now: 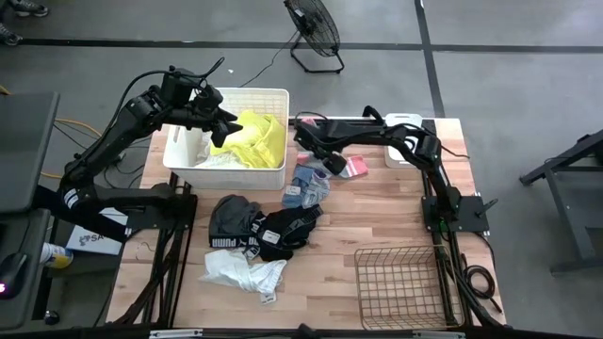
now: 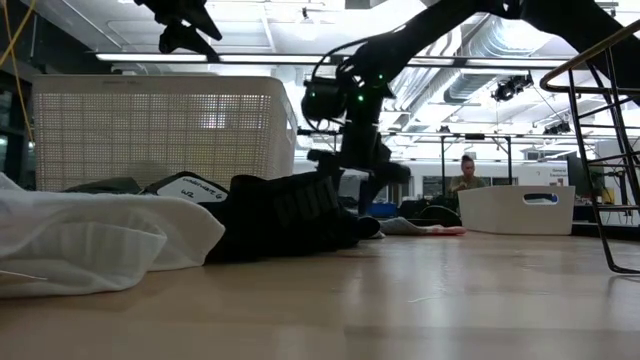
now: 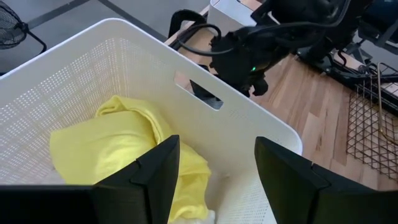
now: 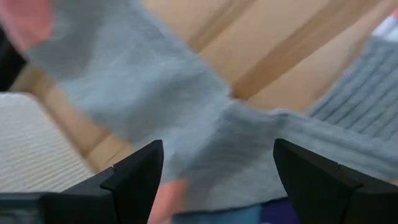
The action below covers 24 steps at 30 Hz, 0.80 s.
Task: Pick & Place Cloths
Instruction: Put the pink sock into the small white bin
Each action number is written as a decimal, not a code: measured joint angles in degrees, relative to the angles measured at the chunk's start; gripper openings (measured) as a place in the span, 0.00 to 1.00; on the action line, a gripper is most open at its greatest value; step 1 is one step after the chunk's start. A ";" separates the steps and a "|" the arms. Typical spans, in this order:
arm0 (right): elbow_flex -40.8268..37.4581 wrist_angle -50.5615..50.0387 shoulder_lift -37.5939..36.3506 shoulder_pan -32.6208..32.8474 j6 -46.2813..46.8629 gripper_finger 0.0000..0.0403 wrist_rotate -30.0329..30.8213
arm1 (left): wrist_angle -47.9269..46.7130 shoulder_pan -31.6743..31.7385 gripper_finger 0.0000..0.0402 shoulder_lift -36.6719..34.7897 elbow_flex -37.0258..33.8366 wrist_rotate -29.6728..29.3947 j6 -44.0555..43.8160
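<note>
— White cloth (image 2: 90, 245) lies closest in the low view, crumpled at the worktop's (image 1: 377, 221) front edge, with the black cloths (image 1: 259, 229) heaped just behind it, touching it.

— How many black ones?

— Two bundles, I'd say, one greyer, one with white print; they overlap, so I can't be sure of the count. Beyond them sits a small pile of grey-blue socks (image 1: 307, 185), and I can't count those either.

— And the yellow one?

— One yellow cloth (image 3: 118, 146) is already inside the white tub (image 1: 273, 99), draped over something pale. That suggests the tub is where the cloths go.

— So what are the arms doing?

— Left tool (image 3: 217, 171) hangs above the tub, over the yellow cloth, fingers spread and nothing between them. My guess is it's there because that cloth has been dropped in. Right tool (image 4: 217, 171) is low over the socks, fingers wide apart with grey knit right in front of them; it isn't pinching anything yet, as far as I can see. It looks placed to take a sock.

— Anything else on the worktop?

— One brown wire basket (image 1: 400, 282) at the front right corner, nothing in it that I can see, and one small white bin (image 1: 403, 151) at the far right. One fan (image 1: 314, 30) stands on the floor beyond.
</note>
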 joint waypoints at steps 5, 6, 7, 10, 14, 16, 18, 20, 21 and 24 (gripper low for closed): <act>-1.66 1.69 0.00 -0.43 -0.05 0.74 0.27 | 0.01 -0.02 0.50 0.00 0.00 0.02 0.00; -1.92 2.28 0.00 -0.62 -0.16 0.73 0.27 | 0.02 -0.01 0.50 0.00 0.00 0.02 0.00; -2.26 3.41 0.00 -0.82 -0.48 0.73 0.26 | 0.02 -0.02 0.50 0.00 0.00 0.02 0.01; -3.25 7.49 0.00 -1.58 -1.73 0.69 0.00 | 0.04 -0.02 0.50 0.00 0.00 0.02 0.05; -4.32 10.04 0.00 -2.38 -2.80 0.59 -1.36 | 0.04 -0.01 0.50 0.00 0.00 0.02 0.11; -4.43 9.52 0.00 -2.56 -3.56 0.52 -1.54 | 0.04 -0.02 0.50 0.00 0.00 0.04 0.14; -4.43 9.23 0.00 -2.69 -4.38 0.45 -1.58 | 0.04 -0.02 0.50 0.00 0.00 0.04 0.15; -4.43 9.37 0.00 -2.71 -5.19 0.38 -1.54 | 0.04 -0.02 0.50 0.00 0.00 0.04 0.18; -4.43 9.33 0.00 -2.71 -5.28 0.34 -1.47 | 0.04 -0.01 0.50 0.00 0.00 0.04 0.17; -4.43 9.37 0.00 -2.71 -6.40 0.23 -0.90 | 0.04 -0.02 0.50 0.00 0.00 0.04 0.18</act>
